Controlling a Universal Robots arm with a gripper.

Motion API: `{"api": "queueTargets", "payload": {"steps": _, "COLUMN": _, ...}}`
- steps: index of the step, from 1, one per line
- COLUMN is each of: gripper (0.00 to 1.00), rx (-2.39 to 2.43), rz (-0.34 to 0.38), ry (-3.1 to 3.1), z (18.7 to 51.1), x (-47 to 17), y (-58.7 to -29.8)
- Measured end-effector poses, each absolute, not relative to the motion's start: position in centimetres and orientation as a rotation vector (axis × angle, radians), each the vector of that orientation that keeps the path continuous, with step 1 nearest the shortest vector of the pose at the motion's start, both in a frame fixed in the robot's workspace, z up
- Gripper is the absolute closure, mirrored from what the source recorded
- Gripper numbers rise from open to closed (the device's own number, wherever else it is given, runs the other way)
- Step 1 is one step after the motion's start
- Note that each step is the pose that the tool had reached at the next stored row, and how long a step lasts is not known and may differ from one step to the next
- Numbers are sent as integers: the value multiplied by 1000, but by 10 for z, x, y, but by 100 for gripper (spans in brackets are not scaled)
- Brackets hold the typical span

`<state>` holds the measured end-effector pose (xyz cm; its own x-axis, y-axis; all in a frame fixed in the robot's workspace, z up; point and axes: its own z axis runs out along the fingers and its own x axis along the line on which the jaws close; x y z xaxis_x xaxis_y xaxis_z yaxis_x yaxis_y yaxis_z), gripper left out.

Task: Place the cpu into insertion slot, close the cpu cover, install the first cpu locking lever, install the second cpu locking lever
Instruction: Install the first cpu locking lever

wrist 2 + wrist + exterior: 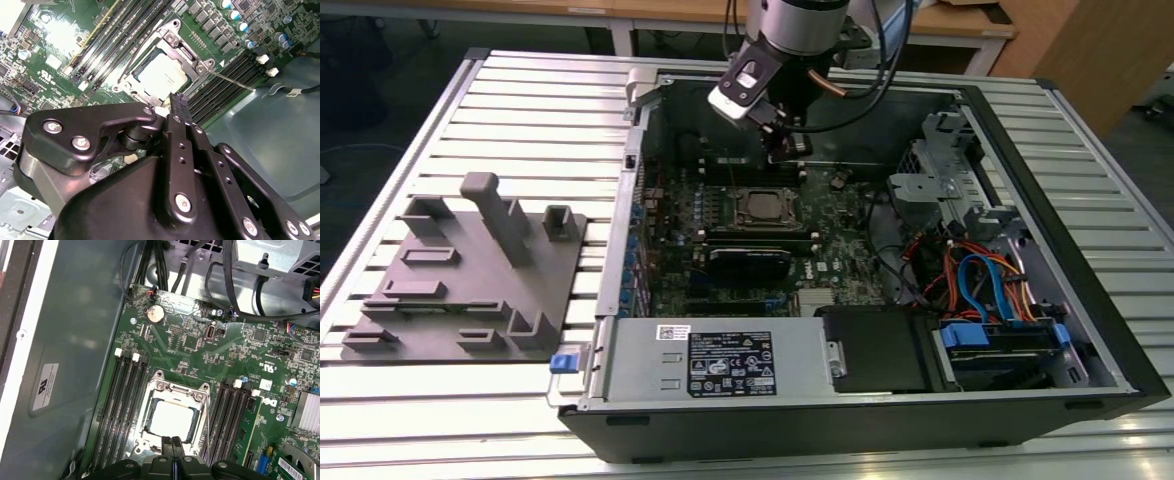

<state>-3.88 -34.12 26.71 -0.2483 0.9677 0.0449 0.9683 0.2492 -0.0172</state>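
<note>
Slatted metal bench (480, 420) carries an open computer case (854, 430) with its green board facing up. The 1 arm's pincer (781, 143) hangs over the board just beyond the insertion slot (736, 222), which lies toward the camera and slightly to the exterior view's left of it. In both wrist views the pincer (173, 444) (178, 102) has its 2 tips pressed together with nothing between them, close above the socket's edge. The cpu (172, 420) sits flat in the slot, its dull silver top showing square through the window of the cpu cover (202, 405), which looks lowered over it. A thin locking lever (230, 80) juts from 1 socket corner, its long axis slanting across the memory slots; it looks unlatched.
</note>
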Motion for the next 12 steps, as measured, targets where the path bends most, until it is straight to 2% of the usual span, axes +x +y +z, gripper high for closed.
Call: {"api": "queueTargets", "payload": {"steps": 12, "gripper": 89, "rx": -1873, "rz": -21, "ry": -2465, "z": 267, "x": -39, "y": -341}}
